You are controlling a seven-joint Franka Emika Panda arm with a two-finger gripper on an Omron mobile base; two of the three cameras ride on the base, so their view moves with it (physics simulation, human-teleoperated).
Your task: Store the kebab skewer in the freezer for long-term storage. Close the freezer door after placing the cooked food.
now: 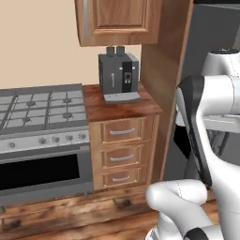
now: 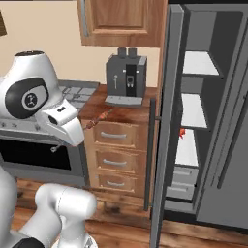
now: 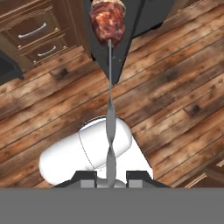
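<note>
Hand (image 3: 110, 177) clamped on the kebab skewer (image 3: 110, 100); stick runs up frame centre, meat chunk at top edge. Freezer (image 2: 196, 116) stands open, right of frame. Judgement: carry skewer level, enter lengthwise past freezer door (image 2: 167, 145), avoid clipping.

Beige wall (image 1: 37, 42); wood plank floor (image 3: 175, 87); wooden cabinets (image 1: 122, 140); grey stove (image 1: 42, 112).

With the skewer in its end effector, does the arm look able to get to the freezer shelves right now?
Probably yes. The freezer door stands wide open, so the freezer shelves look unblocked. The end effector holds the kebab skewer out over the floor, so the arm must swing round the door's edge.
</note>
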